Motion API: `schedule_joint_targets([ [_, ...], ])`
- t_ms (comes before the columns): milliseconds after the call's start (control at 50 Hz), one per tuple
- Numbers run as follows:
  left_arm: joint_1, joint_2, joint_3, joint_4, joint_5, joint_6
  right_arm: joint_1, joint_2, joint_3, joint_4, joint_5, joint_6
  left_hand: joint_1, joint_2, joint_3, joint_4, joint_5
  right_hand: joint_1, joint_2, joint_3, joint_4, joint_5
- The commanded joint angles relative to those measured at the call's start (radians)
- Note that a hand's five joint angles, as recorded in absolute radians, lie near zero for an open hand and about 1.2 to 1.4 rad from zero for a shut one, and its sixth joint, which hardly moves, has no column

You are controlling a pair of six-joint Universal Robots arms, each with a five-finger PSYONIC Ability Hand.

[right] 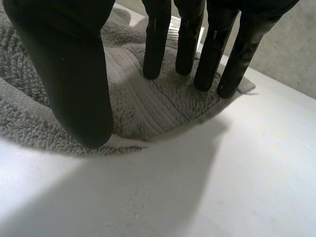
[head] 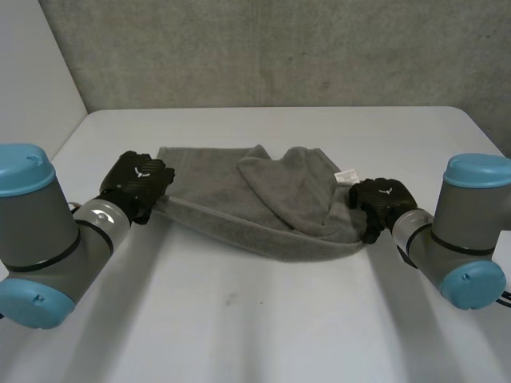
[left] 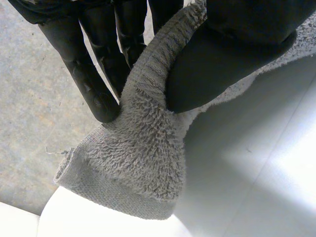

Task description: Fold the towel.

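Grey towel (head: pixel 239 195) over white table (head: pixel 255 319) (concrete wall (head: pixel 279 48) behind)

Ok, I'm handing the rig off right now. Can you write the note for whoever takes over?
Left hand: thumb and fingers pinch the towel by its left corner.
Right hand: thumb and fingers open at the towel's right end, near the white label.
Towel: stretched between the hands over the table, near edge apparently lifted, one flap flopped across the middle.
Done: left end gripped.
Left: complete the fold and lay it flat.
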Motion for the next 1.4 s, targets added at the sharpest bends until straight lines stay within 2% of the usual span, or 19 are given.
schedule_joint_targets([
  [20,0.002,-0.006,0.012,0.001,0.001,-0.005,0.002,0.006,-0.005,0.001,-0.038,-0.071,0.194,0.178,0.18,0.177,0.182,-0.089,-0.078,-0.067,-0.071,-0.079],
  [200,0.002,-0.01,0.019,0.003,0.001,-0.005,0.004,0.041,-0.02,-0.002,-0.044,-0.127,0.194,0.178,0.18,0.177,0.182,-0.042,-0.031,-0.02,-0.024,-0.032],
  [260,0.007,-0.012,0.022,0.003,0.0,-0.005,0.004,0.054,-0.032,-0.004,-0.042,-0.127,0.194,0.178,0.18,0.177,0.182,0.105,0.116,0.127,0.123,0.115],
  [300,0.01,-0.013,0.025,0.003,0.0,-0.005,0.005,0.066,-0.052,-0.004,-0.038,-0.124,0.194,0.178,0.18,0.177,0.182,0.484,0.496,0.506,0.502,0.494],
  [320,0.01,-0.013,0.025,0.003,0.0,-0.005,0.005,0.066,-0.052,-0.004,-0.038,-0.124,0.194,0.178,0.18,0.177,0.182,0.487,0.498,0.508,0.504,0.496],
  [340,0.01,-0.013,0.025,0.003,0.0,-0.005,0.005,0.067,-0.066,-0.002,-0.027,-0.122,0.194,0.178,0.18,0.177,0.182,0.809,0.82,0.831,0.827,0.819],
  [360,0.01,-0.012,0.026,0.003,-0.002,-0.005,0.005,0.061,-0.077,-0.002,-0.021,-0.114,0.194,0.178,0.18,0.177,0.182,0.858,0.869,0.88,0.876,0.868],
  [420,0.01,-0.012,0.026,0.001,-0.002,-0.005,0.002,0.047,-0.084,-0.002,-0.016,-0.105,0.194,0.178,0.18,0.177,0.182,0.859,0.87,0.88,0.876,0.868],
  [520,0.005,0.002,0.028,-0.023,-0.005,-0.001,-0.008,-0.107,-0.093,0.002,0.005,-0.061,0.194,0.178,0.18,0.177,0.182,0.859,0.87,0.88,0.876,0.868],
  [640,-0.004,0.011,0.029,-0.085,-0.003,-0.001,-0.001,-0.21,-0.092,0.061,0.017,-0.084,0.194,0.178,0.18,0.177,0.182,0.859,0.87,0.88,0.876,0.868],
  [720,-0.004,0.066,0.04,-0.167,-0.002,0.0,0.001,-0.29,-0.109,0.255,0.057,-0.212,0.194,0.178,0.18,0.177,0.182,0.859,0.87,0.88,0.876,0.868],
  [860,0.011,0.175,0.169,-0.292,-0.005,-0.031,0.005,-0.462,-0.199,0.343,0.189,-0.352,0.194,0.178,0.18,0.177,0.182,0.859,0.87,0.88,0.876,0.868],
  [900,0.024,0.237,0.276,-0.36,-0.003,-0.096,0.007,-0.537,-0.273,0.379,0.224,-0.415,0.194,0.178,0.18,0.177,0.182,0.859,0.87,0.88,0.876,0.868],
  [1000,0.028,0.275,0.446,-0.472,0.003,-0.176,0.005,-0.597,-0.392,0.488,0.231,-0.456,0.194,0.178,0.18,0.177,0.182,0.859,0.87,0.88,0.876,0.868],
  [1120,0.033,0.251,0.537,-0.577,0.005,-0.181,0.007,-0.535,-0.42,0.61,0.214,-0.467,0.194,0.178,0.18,0.177,0.182,0.859,0.87,0.88,0.876,0.868],
  [1280,0.03,-0.03,0.609,-0.635,-0.008,-0.129,0.022,-0.263,-0.414,0.676,0.212,-0.493,0.194,0.178,0.18,0.177,0.182,0.859,0.87,0.88,0.876,0.868],
  [1360,0.027,-0.108,0.641,-0.644,-0.008,-0.107,0.025,-0.198,-0.426,0.667,0.211,-0.475,0.194,0.178,0.18,0.177,0.182,0.859,0.87,0.88,0.876,0.868],
  [1380,0.028,-0.134,0.647,-0.652,-0.008,-0.107,0.024,-0.184,-0.422,0.647,0.212,-0.45,0.194,0.178,0.18,0.177,0.182,0.479,0.49,0.5,0.496,0.488],
  [1400,0.028,-0.134,0.647,-0.652,-0.008,-0.107,0.024,-0.184,-0.422,0.646,0.212,-0.45,0.194,0.178,0.18,0.177,0.182,0.475,0.486,0.497,0.493,0.485],
])
